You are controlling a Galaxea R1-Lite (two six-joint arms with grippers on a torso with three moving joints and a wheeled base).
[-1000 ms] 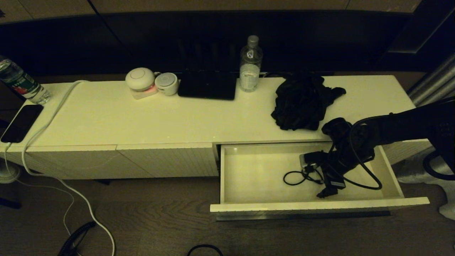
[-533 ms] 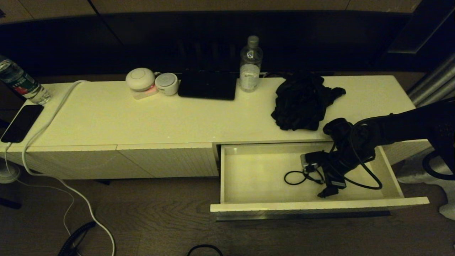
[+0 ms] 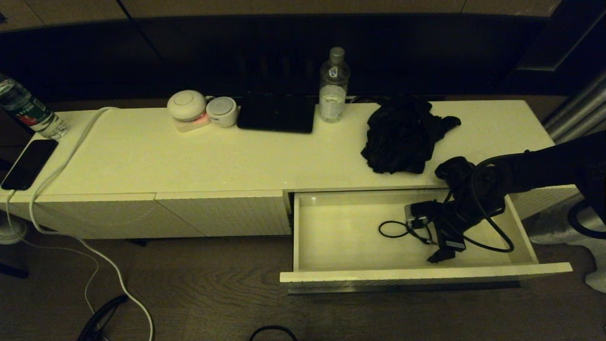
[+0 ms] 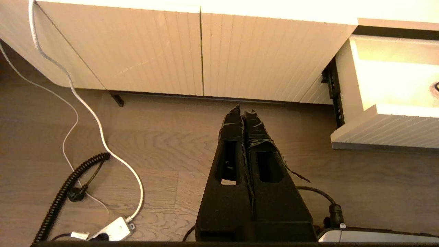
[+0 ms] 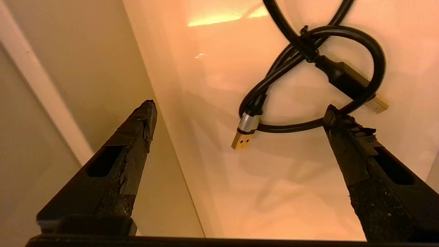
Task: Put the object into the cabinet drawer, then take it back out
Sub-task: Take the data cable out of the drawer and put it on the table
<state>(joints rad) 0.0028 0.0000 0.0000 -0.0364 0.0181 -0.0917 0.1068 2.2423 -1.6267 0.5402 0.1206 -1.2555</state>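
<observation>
Hovering inside the cabinet drawer (image 3: 530,244), the right gripper (image 5: 240,113) has its fingers spread wide over the coiled USB cable (image 5: 310,85) lying on the drawer floor. Best to close squarely across the bundled loop. Its far end is cut off. The left gripper (image 4: 244,113) hangs pressed together above the floor.

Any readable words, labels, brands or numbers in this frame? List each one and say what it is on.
No text can be read in any view.
Clear plastic water bottle with a green and red label, at the cabinet top's left end: print too small to read.
Clear plastic bottle with a grey cap, at the back: small mark, unreadable.
Black USB cable in the cream-white cabinet drawer: no markings visible.
</observation>
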